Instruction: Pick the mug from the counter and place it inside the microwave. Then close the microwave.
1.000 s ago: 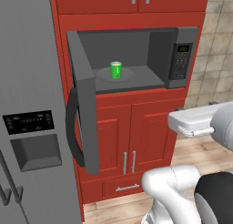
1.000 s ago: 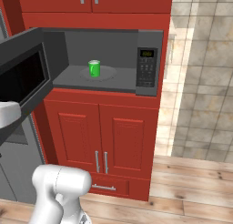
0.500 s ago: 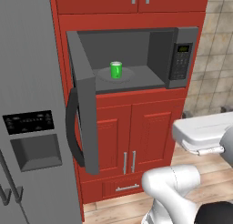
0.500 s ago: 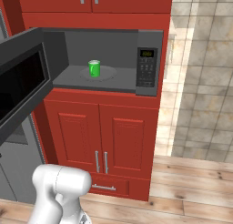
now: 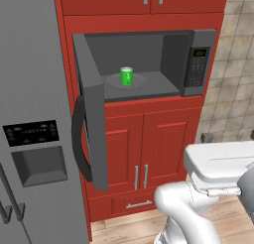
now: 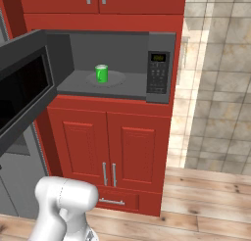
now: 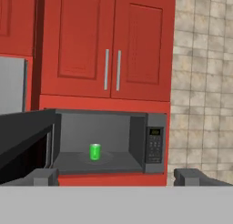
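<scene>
The small bright green mug (image 5: pixel 127 76) stands upright inside the built-in grey microwave (image 6: pixel 160 71), whose dark glass door (image 5: pixel 91 124) hangs wide open. The end effector (image 7: pixel 116 176) faces it from well back, fingers spread apart and empty.

Green mug (image 5: pixel 126 76) upright inside open microwave (image 5: pixel 198 64)

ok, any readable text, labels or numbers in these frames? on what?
None legible.
Microwave green display: lit marks, too blurred to read.
Microwave button panel: keys show, no legends readable.
Fridge dispenser panel: small pale marks, too small to read.
Mug: plain green, no print.
</scene>
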Tool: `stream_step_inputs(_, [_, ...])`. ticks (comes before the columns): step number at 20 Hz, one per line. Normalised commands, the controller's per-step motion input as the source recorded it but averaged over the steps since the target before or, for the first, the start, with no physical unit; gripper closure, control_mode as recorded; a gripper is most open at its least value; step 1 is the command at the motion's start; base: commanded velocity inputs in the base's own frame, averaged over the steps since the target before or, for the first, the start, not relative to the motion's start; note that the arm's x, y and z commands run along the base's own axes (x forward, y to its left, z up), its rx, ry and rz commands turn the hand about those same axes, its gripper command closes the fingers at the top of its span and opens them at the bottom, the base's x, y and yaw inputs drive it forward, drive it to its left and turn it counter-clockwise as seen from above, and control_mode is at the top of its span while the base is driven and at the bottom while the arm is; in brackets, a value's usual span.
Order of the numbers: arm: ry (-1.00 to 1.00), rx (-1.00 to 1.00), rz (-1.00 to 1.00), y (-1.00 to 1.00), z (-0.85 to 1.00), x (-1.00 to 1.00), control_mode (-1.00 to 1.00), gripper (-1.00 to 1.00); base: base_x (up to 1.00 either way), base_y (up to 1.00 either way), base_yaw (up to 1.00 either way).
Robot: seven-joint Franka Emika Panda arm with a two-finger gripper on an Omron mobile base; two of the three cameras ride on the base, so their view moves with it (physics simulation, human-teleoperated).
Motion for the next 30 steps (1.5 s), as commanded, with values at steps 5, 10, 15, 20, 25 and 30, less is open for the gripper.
stream_step_inputs(5, [-0.01,0.0,-0.12,0.2,0.0,-0.37,-1.0,-1.0,0.0,0.0,0.0])
stream_step_inputs(10, [-0.02,0.0,-0.11,0.2,0.0,-0.3,-1.0,-1.0,0.0,0.0,0.0])
stream_step_inputs(15, [0.0,-0.01,-0.11,0.24,0.0,-0.17,-1.0,-1.0,0.0,0.0,0.0])
stream_step_inputs(20, [0.0,-0.03,-0.07,0.39,0.0,0.0,-1.0,-1.0,0.0,0.0,0.0])
stream_step_inputs(25, [0.0,-0.04,-0.05,0.35,-0.04,0.0,-1.0,-1.0,0.0,0.0,0.0])
stream_step_inputs(30, [0.01,-0.03,-0.06,0.23,-0.28,0.13,-1.0,-1.0,0.0,0.0,0.0])
